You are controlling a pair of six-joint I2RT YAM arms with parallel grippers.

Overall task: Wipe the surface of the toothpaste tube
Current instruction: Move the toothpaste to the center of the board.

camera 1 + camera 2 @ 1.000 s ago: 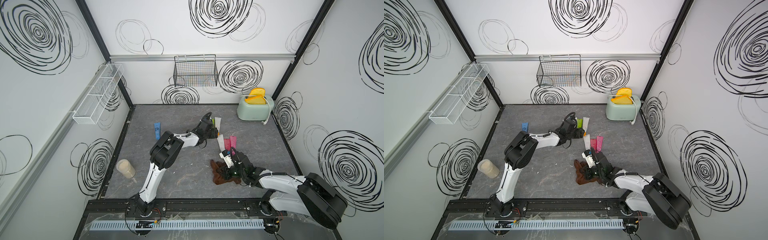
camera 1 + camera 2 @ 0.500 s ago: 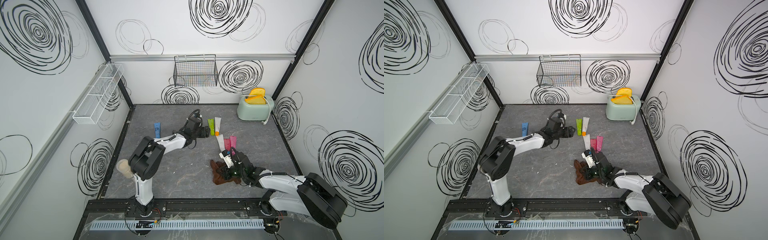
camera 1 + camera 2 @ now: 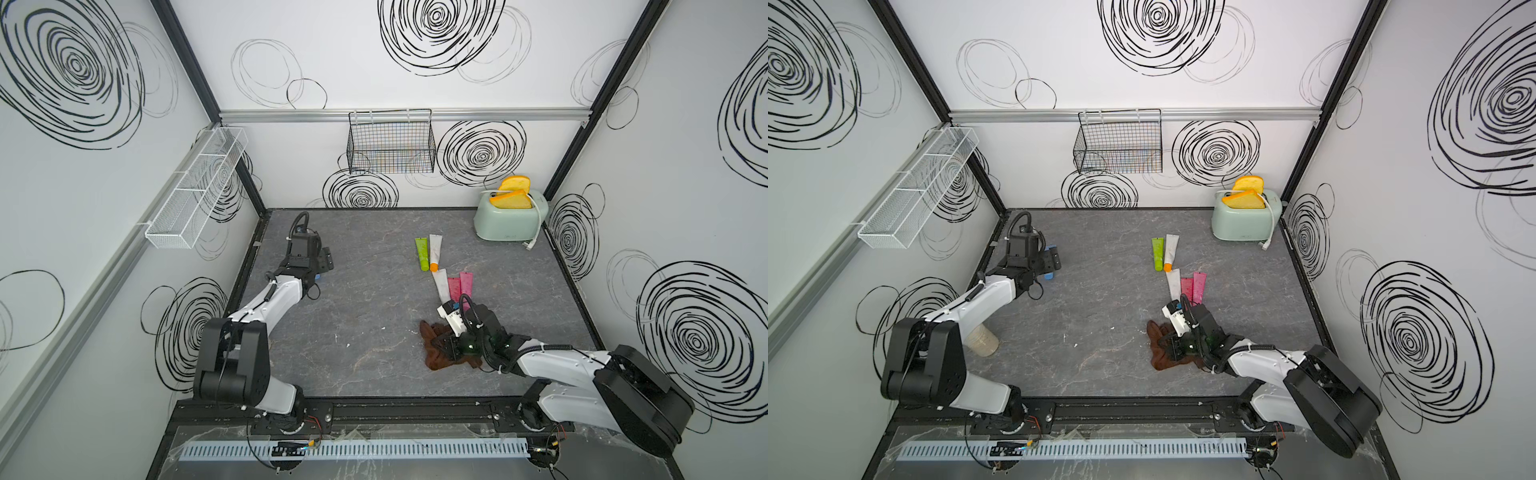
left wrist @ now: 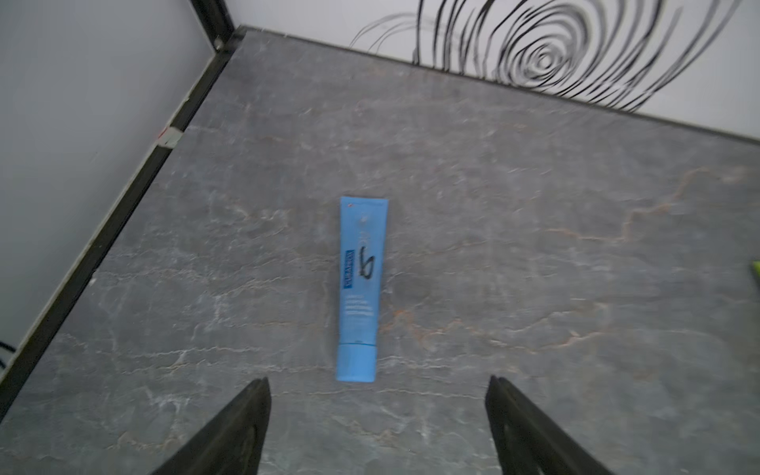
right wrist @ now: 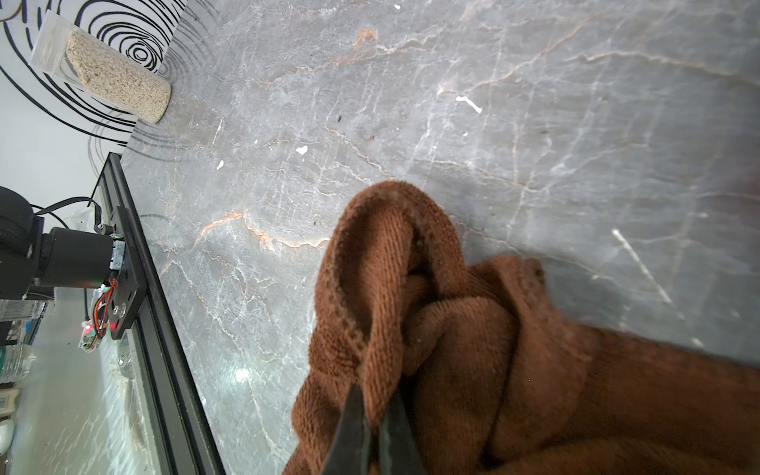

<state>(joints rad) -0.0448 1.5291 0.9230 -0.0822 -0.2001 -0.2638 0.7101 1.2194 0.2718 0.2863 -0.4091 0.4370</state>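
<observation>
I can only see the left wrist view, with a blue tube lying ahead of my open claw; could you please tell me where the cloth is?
Observer: The brown cloth lies bunched on the table before the right arm; the right claw is shut on a fold.
Operator: Thanks. Any other tubes?
Observer: Five, right of centre: a green tube beside an orange-capped tube, then a white tube and two pink tubes nearer the cloth.

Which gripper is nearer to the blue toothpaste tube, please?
Left. The left gripper is open right by the blue toothpaste tube, which lies just ahead of its fingers; the right gripper is far off on the other side, shut on the brown cloth.
</observation>
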